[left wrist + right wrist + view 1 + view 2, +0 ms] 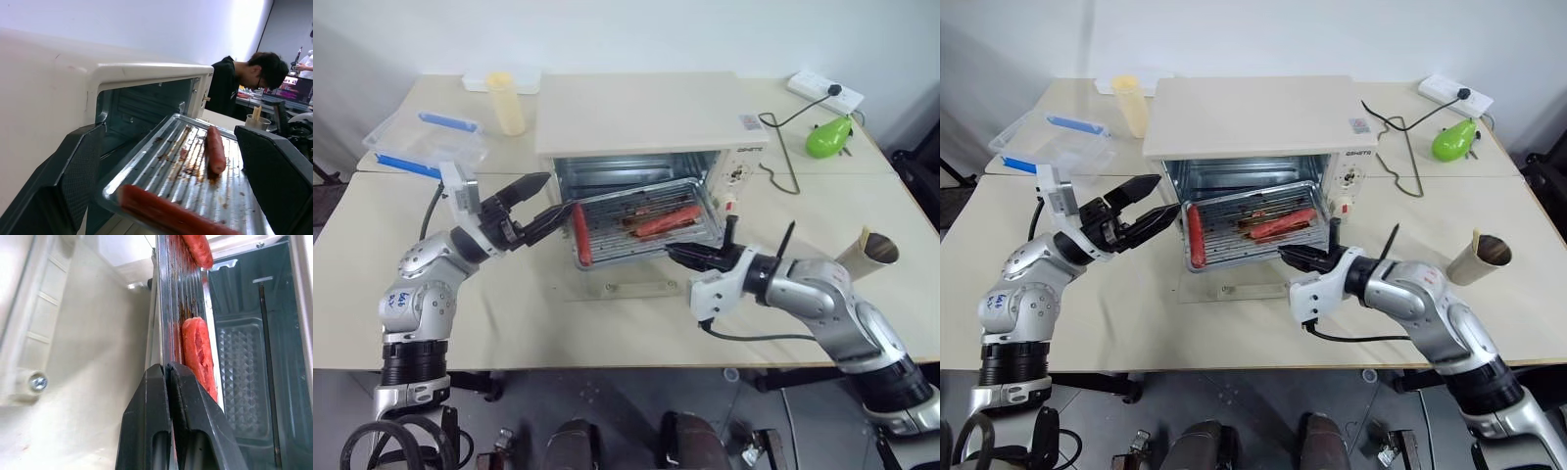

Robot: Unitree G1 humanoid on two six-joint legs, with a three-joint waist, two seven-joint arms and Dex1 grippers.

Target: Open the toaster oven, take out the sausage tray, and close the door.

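keep your right claw (1285, 255) clenched on the sausage tray (1244, 238) rim, level; bring the wide-spread left claw (1141, 206) around its left edge before pulling it clear.

Silver-grey jointed arms, black-fingered left tool (530, 209) and right tool (677, 255), white wrist housings, black cables, blue handwritten scribbles.

Looking like a lab or office workroom: plain cream-topped tables (607, 333) pushed together, a white power strip (824, 90) with black cable lying on one, a person (244, 81) in dark clothing bending over a cluttered desk behind.
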